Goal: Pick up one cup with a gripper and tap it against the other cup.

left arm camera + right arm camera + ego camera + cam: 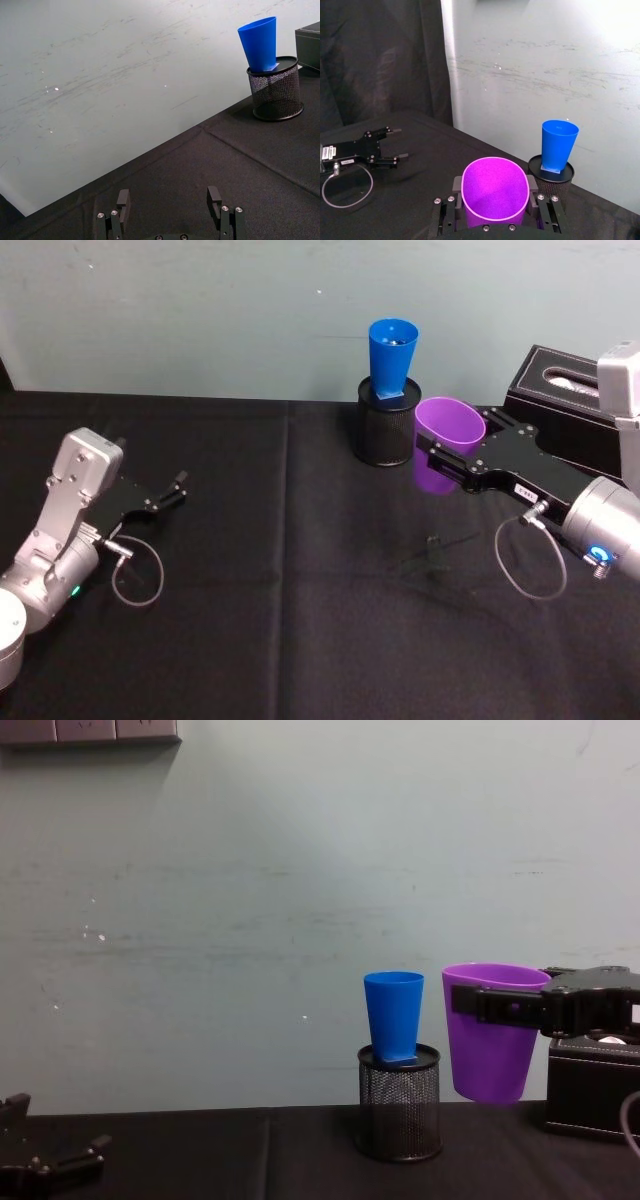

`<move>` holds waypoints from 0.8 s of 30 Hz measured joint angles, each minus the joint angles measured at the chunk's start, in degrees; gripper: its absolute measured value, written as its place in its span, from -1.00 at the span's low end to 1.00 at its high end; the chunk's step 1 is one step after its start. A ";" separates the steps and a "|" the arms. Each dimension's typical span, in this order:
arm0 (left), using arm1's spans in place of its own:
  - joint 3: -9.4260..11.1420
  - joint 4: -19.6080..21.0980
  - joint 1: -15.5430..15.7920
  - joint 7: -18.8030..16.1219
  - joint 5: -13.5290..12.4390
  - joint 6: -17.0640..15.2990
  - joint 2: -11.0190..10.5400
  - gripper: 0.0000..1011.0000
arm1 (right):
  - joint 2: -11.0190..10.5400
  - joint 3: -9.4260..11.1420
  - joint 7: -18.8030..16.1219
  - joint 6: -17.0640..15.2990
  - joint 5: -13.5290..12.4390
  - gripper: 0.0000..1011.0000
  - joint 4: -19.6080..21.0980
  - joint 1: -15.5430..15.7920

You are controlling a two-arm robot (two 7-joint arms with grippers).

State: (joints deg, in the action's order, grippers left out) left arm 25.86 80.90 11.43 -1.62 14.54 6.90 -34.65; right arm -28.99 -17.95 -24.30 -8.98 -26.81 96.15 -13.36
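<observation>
Keep right gripper (445, 458) pinching light, slick, probably flexible purple cup (488, 1060) just below rim, aloft beside blue cup (393, 360) on mesh holder (385, 435), not touching; leave left gripper (165, 495) spread, parked far left.

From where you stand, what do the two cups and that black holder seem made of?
Purple cup, held by the right gripper: probably plastic, smooth, evenly coloured, thin rim. Blue cup: likely the same. Black pen holder: looks like metal mesh, fine open weave.
</observation>
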 joint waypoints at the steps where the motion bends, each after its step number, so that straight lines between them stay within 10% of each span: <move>1: 0.00 0.00 0.00 0.00 0.00 0.00 0.00 0.99 | 0.00 0.00 0.00 0.00 0.00 0.44 0.00 0.00; 10: 0.00 0.00 0.00 0.00 0.00 0.00 0.00 0.99 | -0.04 -0.16 -0.01 -0.04 -0.10 0.44 -0.21 -0.23; 24: 0.00 0.00 0.00 0.00 0.00 0.00 0.00 0.99 | 3.70 -4.71 -0.42 -0.74 1.56 0.44 -10.15 -10.71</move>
State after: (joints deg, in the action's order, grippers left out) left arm 25.86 80.90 11.43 -1.62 14.55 6.91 -34.64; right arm -25.30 -22.67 -24.71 -9.72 -25.25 86.00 -24.07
